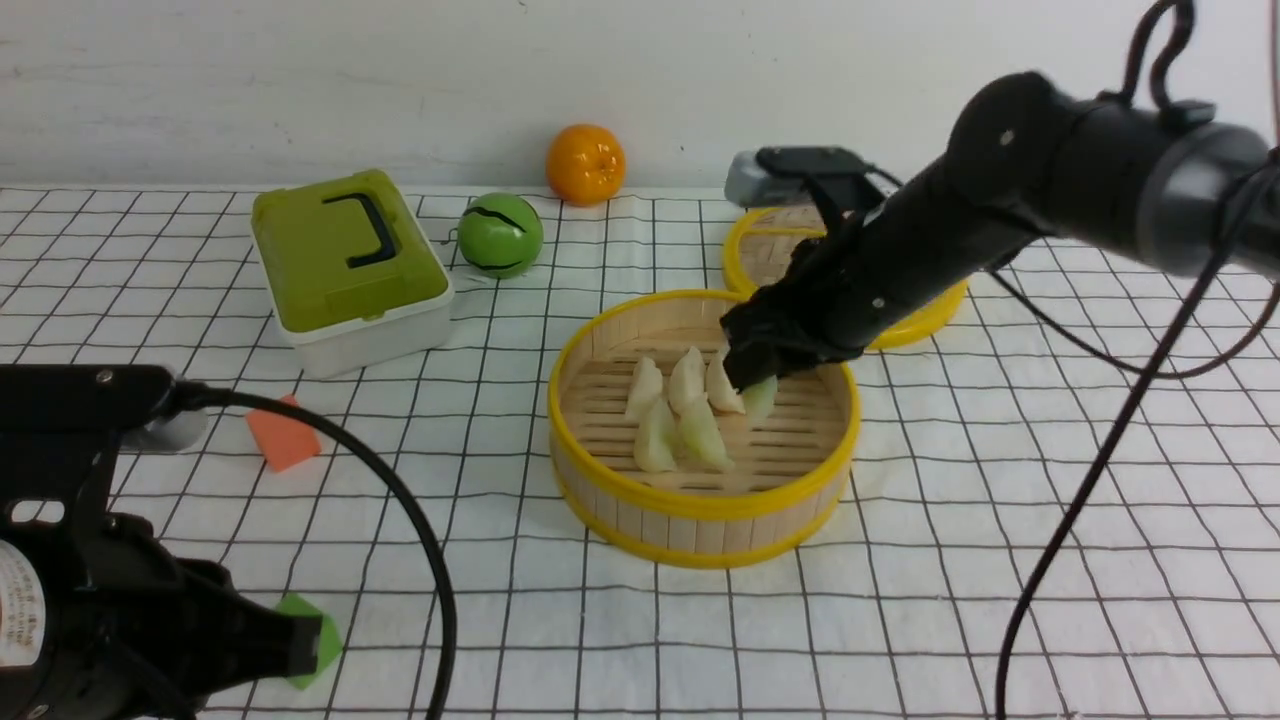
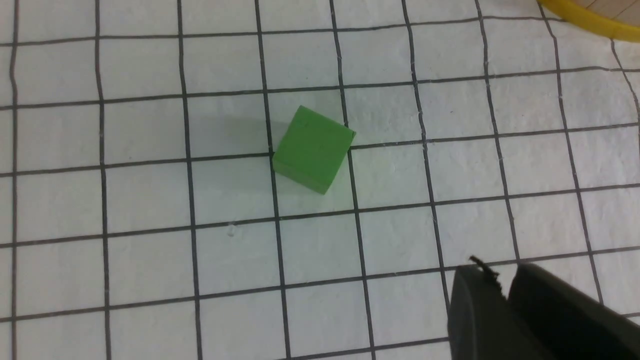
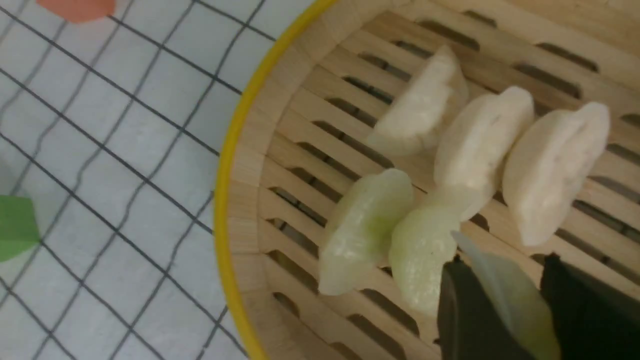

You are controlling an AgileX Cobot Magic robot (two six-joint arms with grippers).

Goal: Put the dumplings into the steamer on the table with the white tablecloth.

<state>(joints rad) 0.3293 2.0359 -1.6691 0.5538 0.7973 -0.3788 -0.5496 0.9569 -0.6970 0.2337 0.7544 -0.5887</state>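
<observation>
The right claw reaches down inside the round bamboo-slat steamer with yellow rims, pinching a pale greenish crescent dumpling low over the slats, probably to set it beside the others. Five dumplings already lie there, three cream-white and two greenish, making six. The left claw hovers over the table's white grid-lined tablecloth, its fingers close together and empty.

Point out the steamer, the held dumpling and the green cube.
steamer [image 1: 690, 505]: front view, near rim.
held dumpling [image 3: 515, 295]: right wrist view, pale green body between the tool fingers.
green cube [image 2: 312, 147]: left wrist view, top face.
</observation>
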